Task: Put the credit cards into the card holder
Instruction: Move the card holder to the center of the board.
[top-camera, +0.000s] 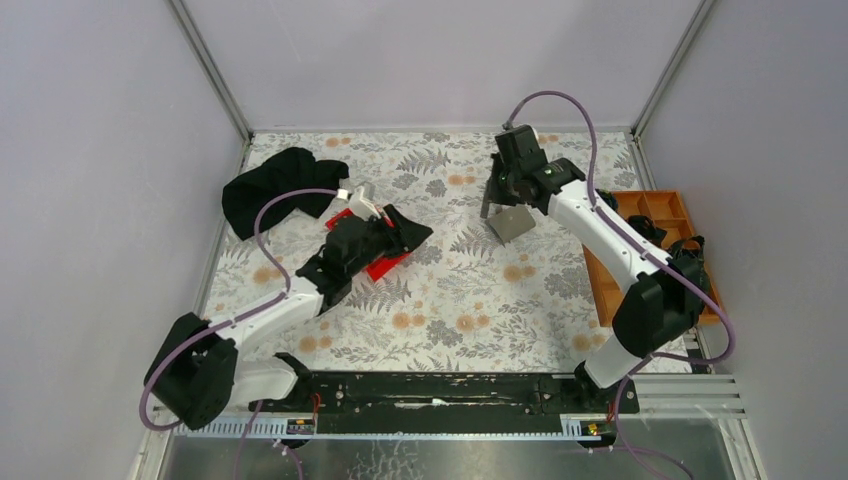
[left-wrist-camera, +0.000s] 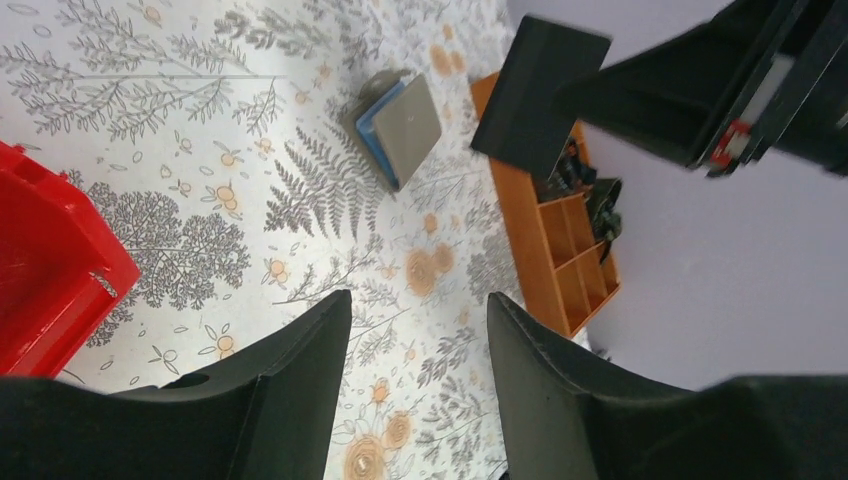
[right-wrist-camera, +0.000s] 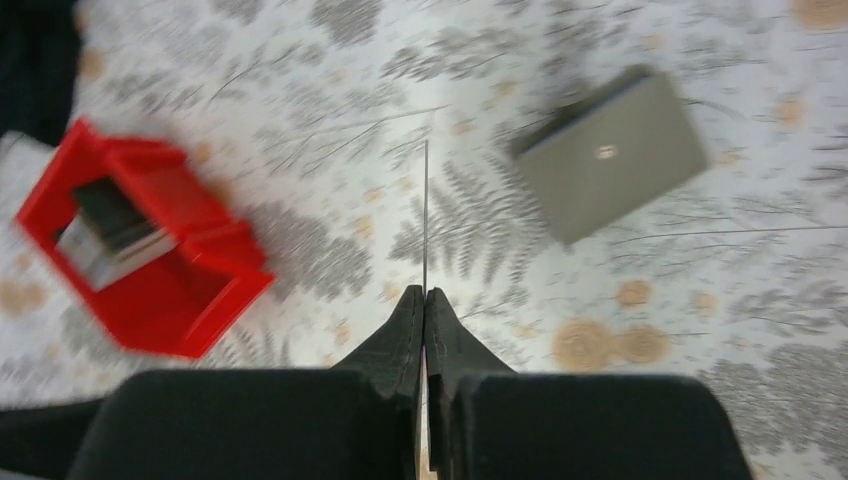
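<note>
1. From the top view, we saw the left pincer (top-camera: 410, 233) hanging over the red bin (top-camera: 388, 266) at the left of the floral bench (top-camera: 450, 300). A black cloth (top-camera: 268, 190) lay behind the bin. The right pincer (top-camera: 496, 197) stood just beside the grey card holder (top-camera: 512, 223), which lay flat near the middle of the bench. The orange tray (top-camera: 668, 212) sat at the right edge.
2. From the left wrist, we found the left pincer's fingers (left-wrist-camera: 300, 350) standing apart with nothing between them. The card holder lay further off on the bench with a light blue card (left-wrist-camera: 371, 132) showing along one edge. We could not tell whether it was inside or under the holder. The right pincer was clamped on a dark credit card (left-wrist-camera: 540, 92) in the air above the bench.
3. From the right wrist, the fingers were pressed together on that card, which we saw edge-on as a thin line. The holder lay to the upper right. The picture was blurred, but the bin seemed to hold more flat cards (right-wrist-camera: 112, 226).
</note>
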